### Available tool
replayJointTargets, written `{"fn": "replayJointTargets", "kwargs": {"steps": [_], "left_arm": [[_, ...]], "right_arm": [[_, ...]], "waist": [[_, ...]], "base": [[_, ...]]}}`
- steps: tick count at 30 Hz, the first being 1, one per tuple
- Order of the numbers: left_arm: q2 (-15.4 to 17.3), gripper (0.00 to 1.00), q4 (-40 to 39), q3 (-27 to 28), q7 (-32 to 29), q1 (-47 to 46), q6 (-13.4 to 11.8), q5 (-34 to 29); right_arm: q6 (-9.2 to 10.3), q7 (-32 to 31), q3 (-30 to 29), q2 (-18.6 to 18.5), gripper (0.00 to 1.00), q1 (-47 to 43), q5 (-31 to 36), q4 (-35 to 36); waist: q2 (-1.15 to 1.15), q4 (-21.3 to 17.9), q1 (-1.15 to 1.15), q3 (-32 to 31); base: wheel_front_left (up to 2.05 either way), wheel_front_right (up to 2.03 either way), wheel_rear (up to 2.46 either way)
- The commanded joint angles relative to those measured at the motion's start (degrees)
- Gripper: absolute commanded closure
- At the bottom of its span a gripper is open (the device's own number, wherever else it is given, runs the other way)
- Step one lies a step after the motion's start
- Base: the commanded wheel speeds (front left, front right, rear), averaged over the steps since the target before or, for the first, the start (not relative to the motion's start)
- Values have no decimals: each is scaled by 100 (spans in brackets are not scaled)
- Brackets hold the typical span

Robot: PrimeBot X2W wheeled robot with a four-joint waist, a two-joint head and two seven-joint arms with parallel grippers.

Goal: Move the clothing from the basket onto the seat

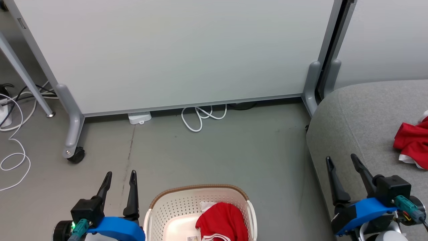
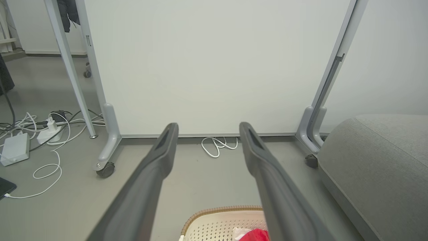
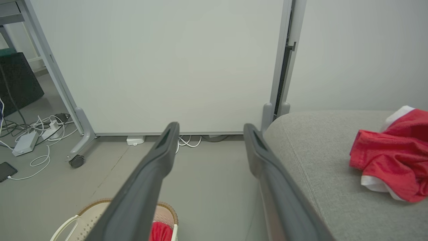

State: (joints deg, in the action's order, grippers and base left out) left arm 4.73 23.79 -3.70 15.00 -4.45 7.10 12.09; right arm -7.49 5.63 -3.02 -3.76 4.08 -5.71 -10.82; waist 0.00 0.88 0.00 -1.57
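While both grippers stand spread wide, holding nothing: left gripper [image 1: 121, 174] at 7 o'clock in head view, right gripper [image 1: 341, 157] at 4 o'clock, over seat [image 1: 361, 117] near edge. Two red pieces counted: first garment [image 1: 222, 221] inside basket [image 1: 200, 186] at 6 o'clock; second garment [image 1: 413, 140] lying on seat at 3 o'clock. One basket, on floor between grippers. One seat. One white cable coil [image 1: 204, 115] at 12 o'clock of basket.

red garment [image 1: 222, 221] in the basket [image 1: 174, 204], second garment [image 1: 413, 140] on the grey seat [image 1: 361, 117]; left tool [image 1: 121, 174], right tool [image 1: 341, 158] agape, empty.
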Motion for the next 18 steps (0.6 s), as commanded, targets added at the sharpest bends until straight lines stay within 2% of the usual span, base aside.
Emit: {"fn": "replayJointTargets", "kwargs": {"steps": [1, 18], "left_arm": [[-13, 0, 6, 47, 27, 28, 25, -33], [-59, 0, 60, 34, 27, -14, 45, -111]], "right_arm": [[-1, 20, 9, 26, 0, -90, -5, 19], [-1, 101, 50, 70, 0, 38, -106, -32]], "waist": [[0, 3, 0, 15], [0, -92, 0, 69]], "base": [[0, 0, 0], [0, 0, 0]]}}
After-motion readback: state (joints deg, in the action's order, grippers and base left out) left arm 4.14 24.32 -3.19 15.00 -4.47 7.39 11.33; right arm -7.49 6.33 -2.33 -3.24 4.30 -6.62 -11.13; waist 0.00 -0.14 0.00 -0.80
